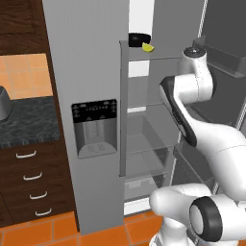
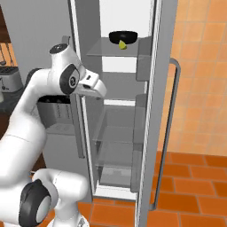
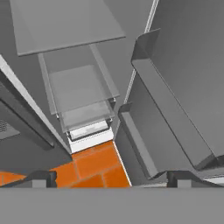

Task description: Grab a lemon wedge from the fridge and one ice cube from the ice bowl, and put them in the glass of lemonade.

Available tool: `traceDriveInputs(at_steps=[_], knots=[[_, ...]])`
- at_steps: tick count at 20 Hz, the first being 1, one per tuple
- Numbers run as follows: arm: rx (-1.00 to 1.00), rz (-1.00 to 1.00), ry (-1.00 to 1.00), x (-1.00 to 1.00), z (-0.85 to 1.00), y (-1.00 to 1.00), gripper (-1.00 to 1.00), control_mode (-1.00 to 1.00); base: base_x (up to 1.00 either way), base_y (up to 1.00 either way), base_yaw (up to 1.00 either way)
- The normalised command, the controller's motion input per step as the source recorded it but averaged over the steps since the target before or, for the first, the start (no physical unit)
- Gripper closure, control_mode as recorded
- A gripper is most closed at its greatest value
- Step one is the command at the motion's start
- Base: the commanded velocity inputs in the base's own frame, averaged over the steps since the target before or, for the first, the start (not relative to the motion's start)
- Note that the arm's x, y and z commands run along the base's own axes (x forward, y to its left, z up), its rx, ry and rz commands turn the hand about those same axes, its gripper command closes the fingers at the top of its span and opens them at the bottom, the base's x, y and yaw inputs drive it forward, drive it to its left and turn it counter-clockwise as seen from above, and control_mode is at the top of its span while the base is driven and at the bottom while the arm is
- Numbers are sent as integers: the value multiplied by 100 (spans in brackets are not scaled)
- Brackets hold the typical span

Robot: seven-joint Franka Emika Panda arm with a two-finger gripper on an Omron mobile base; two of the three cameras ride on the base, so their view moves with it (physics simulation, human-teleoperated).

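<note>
The fridge (image 1: 91, 72) stands with its right door (image 2: 165, 102) swung open. On its top glass shelf (image 2: 99, 49) lies the tiny yellow lemon wedge (image 1: 148, 47) (image 2: 123, 44), just in front of a small black bowl (image 1: 139, 39) (image 2: 123, 35). My hand (image 2: 92, 87) hangs at the fridge opening, below the wedge's shelf, pointing down. In the hand view my gripper (image 3: 113, 178) is open, fingertips (image 3: 41, 177) wide apart with nothing between them, over the lower shelves (image 3: 81, 87) and door bins (image 3: 175, 109). The ice bowl and the glass of lemonade are out of view.
The black dispenser panel (image 1: 94, 127) is on the shut left door. Dark wooden drawers (image 1: 31, 178) and a dark stone counter (image 1: 26, 122) lie to the left, with a silver toaster (image 2: 9, 79). The floor (image 2: 190, 186) is orange tile.
</note>
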Motion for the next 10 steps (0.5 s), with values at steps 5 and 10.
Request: traceDriveInputs(at_steps=[5, 10], knots=[[0, 33, 0, -94, 59, 62, -100, -100, 0, 0, 0], [0, 26, 0, -99, 61, 18, -100, -100, 0, 0, 0]])
